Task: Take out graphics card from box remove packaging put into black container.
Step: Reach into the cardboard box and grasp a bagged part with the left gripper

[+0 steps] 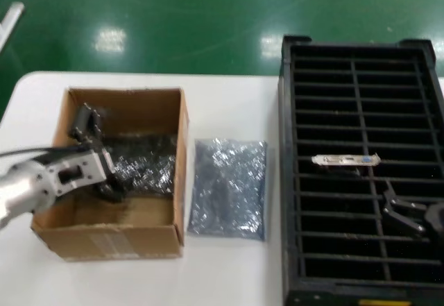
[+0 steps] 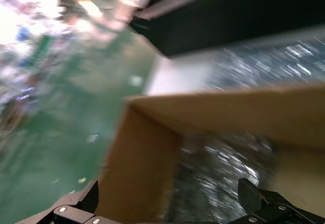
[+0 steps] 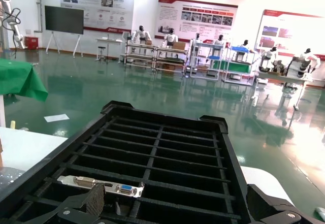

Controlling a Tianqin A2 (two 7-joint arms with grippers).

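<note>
On the white table (image 1: 229, 271) sits the box (image 1: 177, 181), a pale label on its front too faint for me to read. My left gripper (image 1: 104, 164) reaches down into it from the left, fingers spread apart over the bagged card (image 1: 146, 160), touching nothing I can confirm. Beside the box lies a second silver bag (image 1: 227, 188). My right gripper (image 1: 406, 216) hovers released over the black container (image 1: 288, 181), where a graphics card (image 1: 345, 159) stands slotted.

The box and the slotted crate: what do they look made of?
The box: brown corrugated cardboard, matte, going by its thick folded walls. The black container: apparently moulded plastic, slightly glossy, with thin uniform ribs that catch reflections.
</note>
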